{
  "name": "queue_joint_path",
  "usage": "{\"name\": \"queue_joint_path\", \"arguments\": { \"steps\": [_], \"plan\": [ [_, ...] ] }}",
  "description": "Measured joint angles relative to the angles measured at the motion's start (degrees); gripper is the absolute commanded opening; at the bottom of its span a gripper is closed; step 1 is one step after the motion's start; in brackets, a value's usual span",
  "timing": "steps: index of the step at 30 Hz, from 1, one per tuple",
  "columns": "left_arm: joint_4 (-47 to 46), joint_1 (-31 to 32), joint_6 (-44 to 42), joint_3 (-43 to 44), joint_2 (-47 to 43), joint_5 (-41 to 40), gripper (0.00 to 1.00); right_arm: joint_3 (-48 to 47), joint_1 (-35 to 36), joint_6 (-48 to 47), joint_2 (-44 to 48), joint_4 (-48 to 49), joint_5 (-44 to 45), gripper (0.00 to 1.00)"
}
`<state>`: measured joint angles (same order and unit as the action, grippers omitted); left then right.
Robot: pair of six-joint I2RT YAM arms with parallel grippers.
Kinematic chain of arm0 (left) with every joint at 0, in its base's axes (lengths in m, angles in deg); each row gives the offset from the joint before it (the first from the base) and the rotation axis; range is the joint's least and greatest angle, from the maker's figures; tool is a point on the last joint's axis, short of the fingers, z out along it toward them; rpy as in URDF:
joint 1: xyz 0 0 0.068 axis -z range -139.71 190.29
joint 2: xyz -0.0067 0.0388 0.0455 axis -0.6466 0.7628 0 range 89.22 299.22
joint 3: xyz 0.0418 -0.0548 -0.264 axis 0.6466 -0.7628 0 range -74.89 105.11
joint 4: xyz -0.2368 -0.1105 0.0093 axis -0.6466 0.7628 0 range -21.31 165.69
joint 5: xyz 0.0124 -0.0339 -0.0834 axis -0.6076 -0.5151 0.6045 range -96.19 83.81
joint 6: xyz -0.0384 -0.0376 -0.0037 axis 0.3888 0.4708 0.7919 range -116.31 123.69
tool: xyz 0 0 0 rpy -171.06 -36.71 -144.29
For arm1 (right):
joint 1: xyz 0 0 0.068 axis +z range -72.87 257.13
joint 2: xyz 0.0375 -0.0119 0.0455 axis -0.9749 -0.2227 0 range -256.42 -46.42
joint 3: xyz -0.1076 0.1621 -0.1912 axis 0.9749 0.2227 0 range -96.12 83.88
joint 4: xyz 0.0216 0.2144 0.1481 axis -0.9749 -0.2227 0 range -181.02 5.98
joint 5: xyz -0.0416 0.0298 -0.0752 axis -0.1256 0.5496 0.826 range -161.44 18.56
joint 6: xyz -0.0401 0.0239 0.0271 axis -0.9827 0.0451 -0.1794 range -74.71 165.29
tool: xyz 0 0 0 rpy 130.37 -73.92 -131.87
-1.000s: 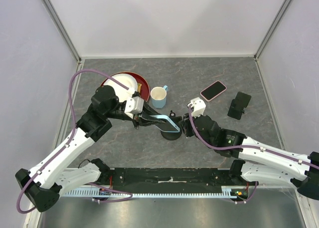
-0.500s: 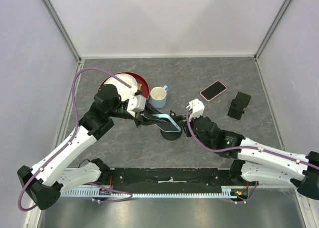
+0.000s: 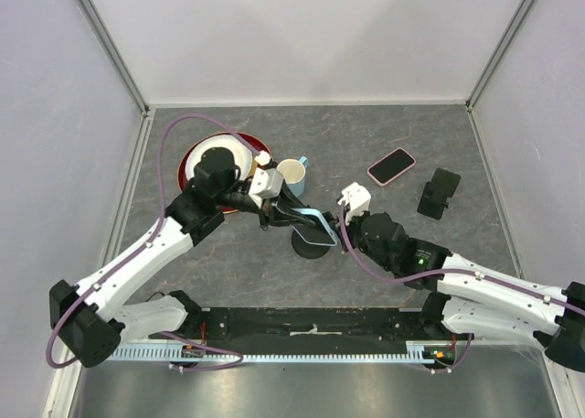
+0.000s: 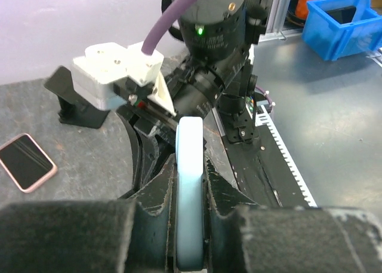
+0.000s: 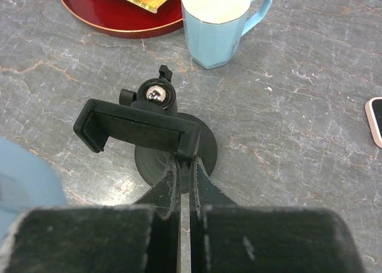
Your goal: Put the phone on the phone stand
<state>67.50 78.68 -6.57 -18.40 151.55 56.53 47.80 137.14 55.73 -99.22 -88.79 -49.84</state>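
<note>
Phone (image 4: 190,144), pale blue, sits edge-on, clamped between the fingers of my left gripper (image 4: 190,195), close beside the phone stand (image 5: 136,128). I see my right gripper (image 5: 185,176) pinched tight on one end of the stand's cradle, with the blue mug (image 5: 216,23) just beyond.

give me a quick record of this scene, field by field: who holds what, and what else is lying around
left gripper: shut on blue phone, seen edge-on between the fingers
right gripper: shut on one end of the phone stand clamp
stand base: round, black, flat on the table
phone on stand: not yet
nearby: pink phone, second stand, blue mug, red plate
</note>
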Motion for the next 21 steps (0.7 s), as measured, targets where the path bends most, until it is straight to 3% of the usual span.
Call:
{"name": "queue_joint_path", "arguments": {
  "steps": [8, 14, 21],
  "plan": [
    [-0.17, 0.0, -4.02, 0.2, 5.97, 2.12, 0.02, 0.07, -6.67, -2.84, 1.03, -0.48, -10.84, 0.0],
    [0.0, 0.76, -6.19, 5.75, 11.82, 6.73, 0.02, 0.02, -9.22, -4.37, 0.33, 0.59, -16.22, 0.0],
    [7.28, 1.03, -12.0, 10.47, 18.62, 9.6, 0.02, -0.07, -11.28, -5.55, -0.07, 1.03, -20.15, 0.0]
  ]
}}
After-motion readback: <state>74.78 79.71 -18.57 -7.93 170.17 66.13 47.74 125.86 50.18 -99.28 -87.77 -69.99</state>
